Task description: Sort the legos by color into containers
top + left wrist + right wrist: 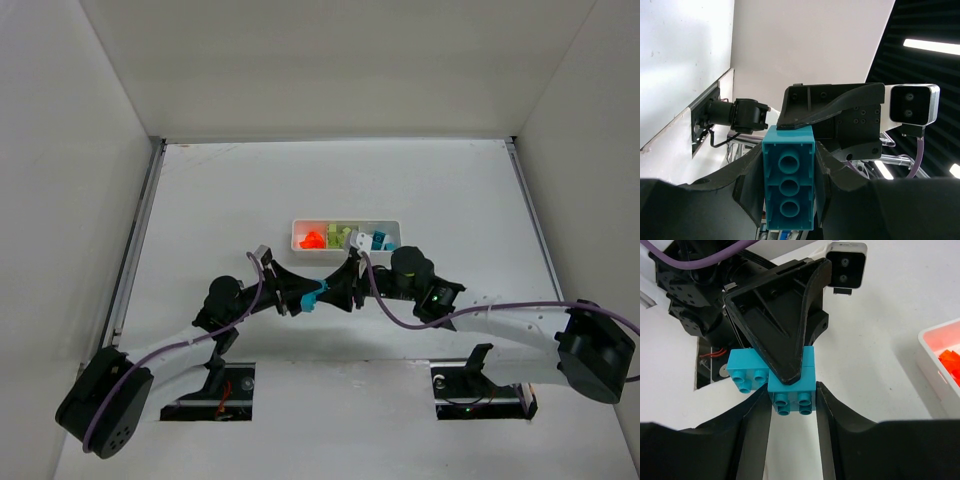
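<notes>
Above the table's middle, my left gripper [298, 293] is opening around a cluster of teal legos [313, 297]. The left wrist view looks into the hollow underside of the long teal lego [789, 185], between both fingers of the left gripper [789, 192]. My right gripper [792, 402] faces it, with its fingers pressed against both sides of the nearer teal block [792, 386]. A second teal block [746, 372] sticks out to the left. The white containers tray [345, 223] behind holds orange-red legos [312, 240], yellow-green legos [342, 236] and teal legos [378, 241].
White walls close in the table on the left, back and right. Both arm bases [465, 385] sit at the near edge. A corner of the tray [935, 347] with orange pieces shows at the right of the right wrist view.
</notes>
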